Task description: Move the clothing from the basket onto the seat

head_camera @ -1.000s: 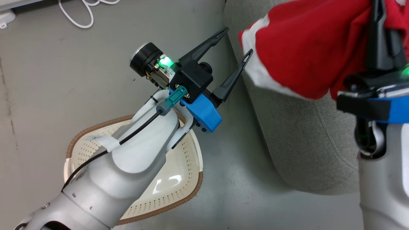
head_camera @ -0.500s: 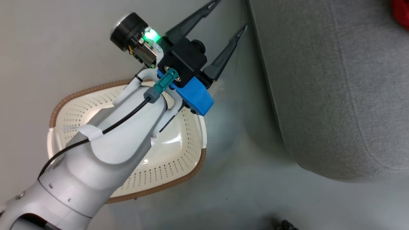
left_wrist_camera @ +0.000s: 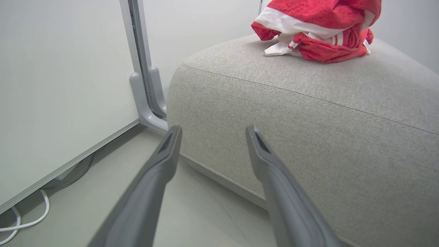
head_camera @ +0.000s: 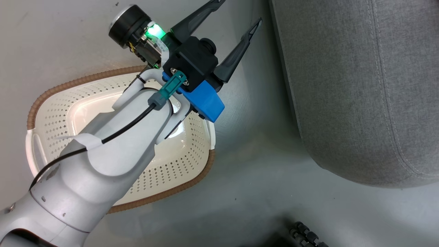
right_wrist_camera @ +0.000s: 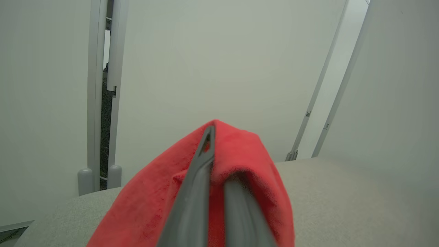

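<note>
The cream basket [head_camera: 51, 103] with its brown rim stands on the floor at the left, partly hidden by my left forearm; its visible inside holds no fabric. My left gripper [head_camera: 239, 12] hangs open beyond the basket, near the grey seat [head_camera: 360, 85]. Along the left wrist view the open gripper [left_wrist_camera: 213, 129] points at the seat's side [left_wrist_camera: 308, 113], and a bundle of red clothing [left_wrist_camera: 319, 31] with white trim lies on top. My right gripper [right_wrist_camera: 212, 151] is shut on red clothing [right_wrist_camera: 144, 206] draped over its fingers, above the seat [right_wrist_camera: 343, 199].
Grey floor separates the basket from the seat. A white panel on a grey foot [left_wrist_camera: 147, 103] stands left of the seat, with a white cable [left_wrist_camera: 24, 223] on the floor. A black ribbed part [head_camera: 305, 236] shows at the bottom edge. Pale walls rise behind the seat.
My right arm has moved aside, so the red clothing and my right gripper, at the head view's upper right a second ago, have left that view. My left gripper stays open beyond the basket's far side.
</note>
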{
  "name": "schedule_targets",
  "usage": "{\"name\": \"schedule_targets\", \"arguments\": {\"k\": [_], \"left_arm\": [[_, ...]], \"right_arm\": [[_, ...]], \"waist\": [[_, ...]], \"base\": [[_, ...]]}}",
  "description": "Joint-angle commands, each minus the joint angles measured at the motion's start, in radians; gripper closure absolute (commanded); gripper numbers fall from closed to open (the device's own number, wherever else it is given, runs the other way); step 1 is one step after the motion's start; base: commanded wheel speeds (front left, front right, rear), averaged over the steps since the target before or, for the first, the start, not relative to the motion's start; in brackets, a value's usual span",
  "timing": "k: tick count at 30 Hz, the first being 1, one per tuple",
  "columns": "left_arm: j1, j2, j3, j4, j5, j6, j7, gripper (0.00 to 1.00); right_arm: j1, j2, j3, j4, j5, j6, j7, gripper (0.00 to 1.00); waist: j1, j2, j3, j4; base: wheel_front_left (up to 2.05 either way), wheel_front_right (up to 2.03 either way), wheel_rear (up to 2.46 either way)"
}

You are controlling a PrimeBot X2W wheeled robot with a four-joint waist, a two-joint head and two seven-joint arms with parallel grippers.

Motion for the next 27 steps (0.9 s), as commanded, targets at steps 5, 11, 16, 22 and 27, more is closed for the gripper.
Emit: {"name": "schedule_targets", "arguments": {"k": [5, 11, 16, 22, 27], "left_arm": [[-0.023, 0.010, -0.005, -0.010, 0.001, 0.000, 0.006, 0.00], [-0.012, 0.014, -0.008, -0.005, -0.007, 0.007, -0.002, 0.00], [0.011, 0.009, -0.010, 0.010, -0.018, 0.012, -0.021, 0.00], [0.063, -0.003, -0.001, 0.043, -0.045, 0.025, -0.063, 0.00], [0.138, -0.008, 0.035, 0.067, -0.078, 0.055, -0.093, 0.00]], "right_arm": [[0.066, 0.062, 0.012, 0.082, 0.021, 0.001, -0.004, 1.00], [0.127, 0.112, 0.023, 0.123, 0.031, 0.001, -0.004, 1.00], [0.189, 0.139, 0.009, 0.079, 0.030, 0.000, -0.004, 0.00], [0.316, 0.178, 0.014, 0.010, 0.000, 0.000, -0.004, 0.00], [0.451, 0.240, 0.047, -0.070, -0.039, 0.001, -0.004, 0.00]], "waist": [[-0.0001, 0.0000, 0.008, 0.005], [-0.0001, 0.0000, -0.005, 0.003], [-0.0001, 0.0000, -0.046, -0.001], [-0.0001, 0.0000, -0.145, -0.003], [-0.0001, 0.0000, -0.252, 0.003]], "base": [[0.00, 0.00, 0.00], [0.00, 0.00, 0.00], [0.00, 0.00, 0.00], [0.00, 0.00, 0.00], [0.00, 0.00, 0.00]]}}
